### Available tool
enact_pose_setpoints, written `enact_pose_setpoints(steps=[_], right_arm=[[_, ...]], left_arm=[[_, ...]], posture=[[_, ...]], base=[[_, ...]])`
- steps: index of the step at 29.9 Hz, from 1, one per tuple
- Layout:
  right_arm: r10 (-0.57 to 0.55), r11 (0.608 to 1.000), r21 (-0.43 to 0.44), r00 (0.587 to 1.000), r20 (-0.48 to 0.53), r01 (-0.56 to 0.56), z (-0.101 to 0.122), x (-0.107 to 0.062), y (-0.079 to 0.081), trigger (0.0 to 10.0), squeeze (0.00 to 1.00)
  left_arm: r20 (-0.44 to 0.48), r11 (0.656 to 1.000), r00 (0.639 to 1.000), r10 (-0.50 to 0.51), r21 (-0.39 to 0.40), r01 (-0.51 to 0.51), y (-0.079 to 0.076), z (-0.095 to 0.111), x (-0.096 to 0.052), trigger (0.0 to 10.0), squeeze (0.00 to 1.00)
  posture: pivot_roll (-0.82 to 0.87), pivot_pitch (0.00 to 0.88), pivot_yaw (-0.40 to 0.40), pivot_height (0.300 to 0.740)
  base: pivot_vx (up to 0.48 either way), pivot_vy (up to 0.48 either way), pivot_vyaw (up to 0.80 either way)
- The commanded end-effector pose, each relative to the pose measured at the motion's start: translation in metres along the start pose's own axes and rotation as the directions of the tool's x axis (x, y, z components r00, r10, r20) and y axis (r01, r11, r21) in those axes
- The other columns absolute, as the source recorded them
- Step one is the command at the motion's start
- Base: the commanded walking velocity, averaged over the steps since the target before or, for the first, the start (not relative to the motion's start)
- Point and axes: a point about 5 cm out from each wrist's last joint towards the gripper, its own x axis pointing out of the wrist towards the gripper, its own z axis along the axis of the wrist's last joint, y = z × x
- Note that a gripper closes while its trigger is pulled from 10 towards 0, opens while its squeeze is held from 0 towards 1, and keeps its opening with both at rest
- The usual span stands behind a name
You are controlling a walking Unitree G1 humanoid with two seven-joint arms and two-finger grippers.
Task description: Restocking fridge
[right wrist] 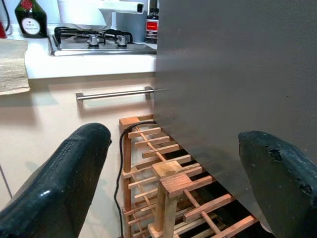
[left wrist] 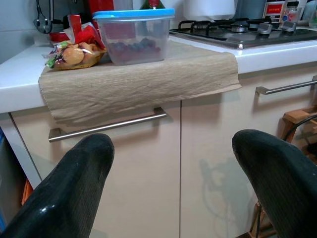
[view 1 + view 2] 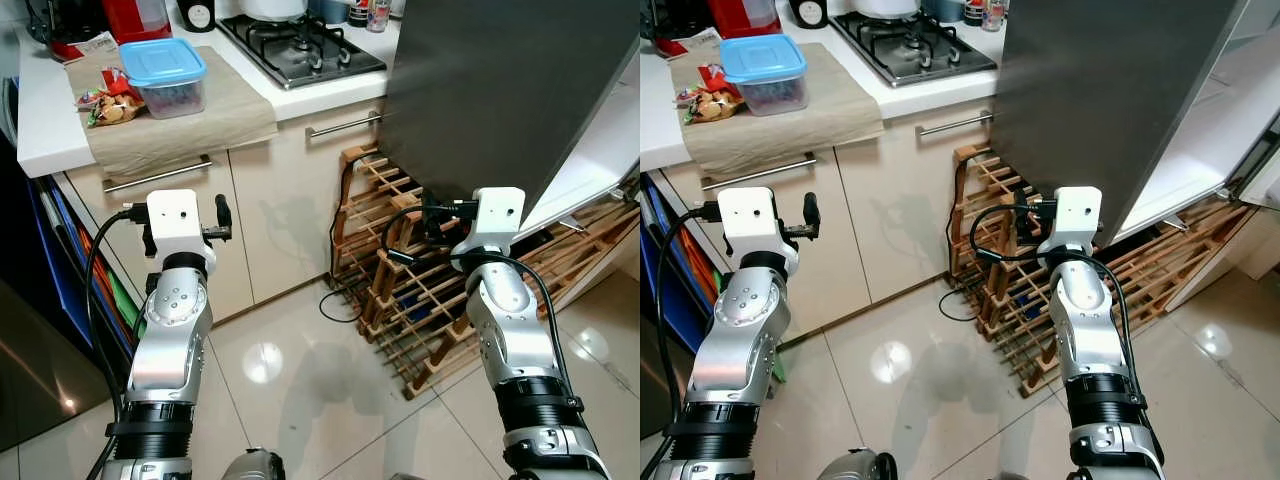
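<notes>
A clear tub with a blue lid [image 3: 163, 75] stands on a beige mat [image 3: 180, 120] on the white counter, with a packet of snacks [image 3: 112, 106] to its left. The grey fridge door [image 3: 500, 90] stands on the right, swung out over a wooden rack. My left gripper [image 2: 173, 168] is held up in front of the cupboard below the tub, open and empty. My right gripper [image 1: 173, 163] is raised before the lower edge of the fridge door, open and empty.
A gas hob [image 3: 300, 45] lies to the right of the mat. The wooden wine rack [image 3: 420, 300] with a black cable sits on the tiled floor under the door. Cupboard handles [image 3: 155, 175] run along the front. Blue and green items lean at the far left [image 3: 75, 270].
</notes>
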Motion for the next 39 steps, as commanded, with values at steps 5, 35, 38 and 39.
enact_pose_setpoints(steps=[5, 35, 38, 39], right_arm=[[-0.008, 1.000, 0.002, 1.000, 0.024, 0.008, 0.0061, 0.0018, -0.0024, 10.0, 0.00], [-0.008, 1.000, 0.002, 1.000, 0.024, 0.008, 0.0061, 0.0018, -0.0024, 10.0, 0.00], [-0.008, 1.000, 0.002, 1.000, 0.024, 0.008, 0.0061, 0.0018, -0.0024, 10.0, 0.00], [-0.008, 1.000, 0.002, 1.000, 0.024, 0.008, 0.0061, 0.0018, -0.0024, 10.0, 0.00]], left_arm=[[0.010, 1.000, 1.000, -0.001, 0.003, 0.001, -0.0017, 0.0030, 0.0019, 10.0, 0.00], [0.010, 1.000, 1.000, -0.001, 0.003, 0.001, -0.0017, 0.0030, 0.0019, 10.0, 0.00], [0.010, 1.000, 1.000, -0.001, 0.003, 0.001, -0.0017, 0.0030, 0.0019, 10.0, 0.00], [0.010, 1.000, 1.000, -0.001, 0.003, 0.001, -0.0017, 0.0030, 0.0019, 10.0, 0.00]], posture=[[-0.10, 0.000, -0.008, 0.720], [-0.10, 0.000, -0.008, 0.720], [-0.10, 0.000, -0.008, 0.720], [-0.10, 0.000, -0.008, 0.720]], base=[[0.000, 0.000, 0.00], [0.000, 0.000, 0.00], [0.000, 0.000, 0.00], [0.000, 0.000, 0.00]])
